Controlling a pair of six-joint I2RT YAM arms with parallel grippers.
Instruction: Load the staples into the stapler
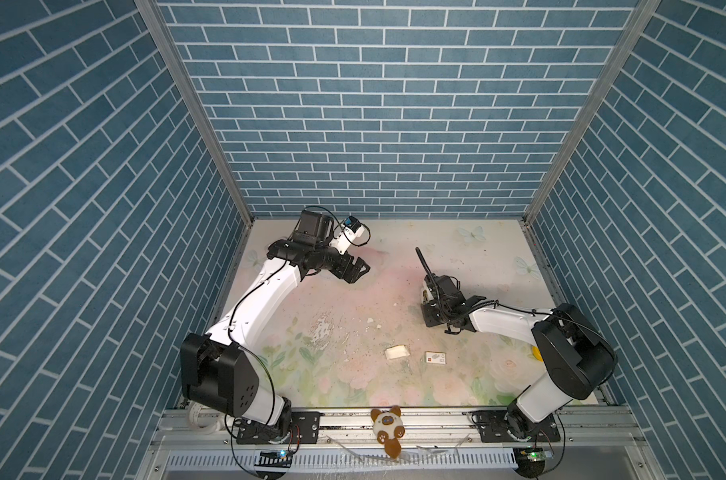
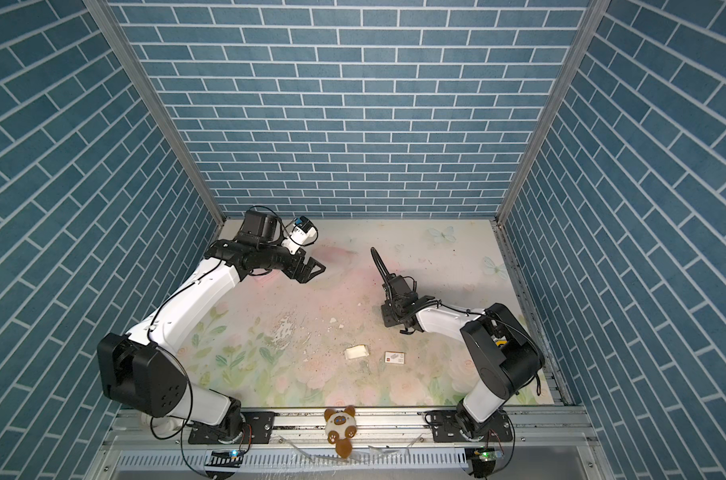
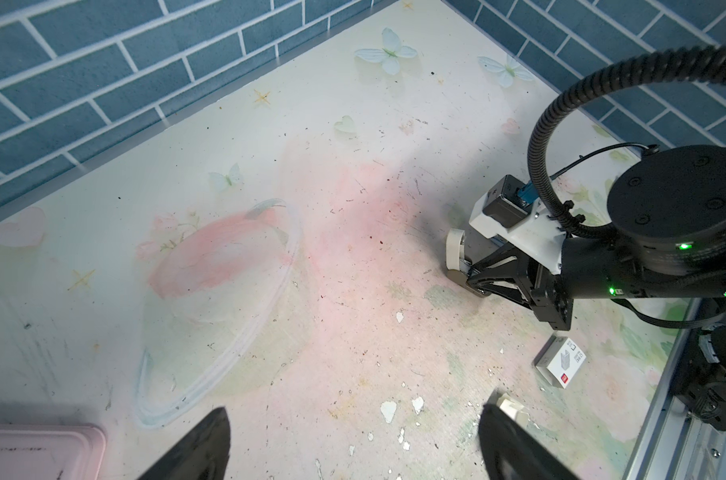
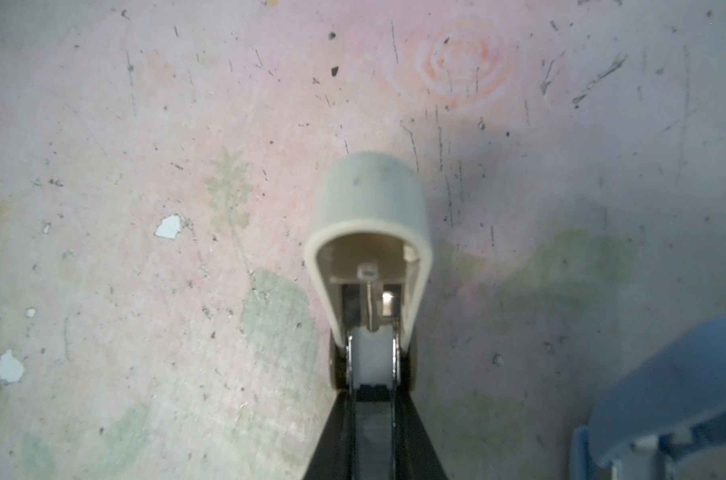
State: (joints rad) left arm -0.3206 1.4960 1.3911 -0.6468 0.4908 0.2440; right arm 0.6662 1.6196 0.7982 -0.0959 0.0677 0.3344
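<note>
The right gripper [image 4: 373, 384] is clamped on the beige stapler [image 4: 369, 199], lid flipped up; the left gripper [image 3: 355, 449] hangs spread, empty. The staples are too small to see — their card tray [image 1: 396, 352] lies well apart. Risk: under 1 narrow pinch the stapler twists, or its lid drops.

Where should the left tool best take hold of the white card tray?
Probably from straight above, pinching the white card tray across its shorter width: it lies low on the table, apart from the sleeve, so its sides are free.
</note>
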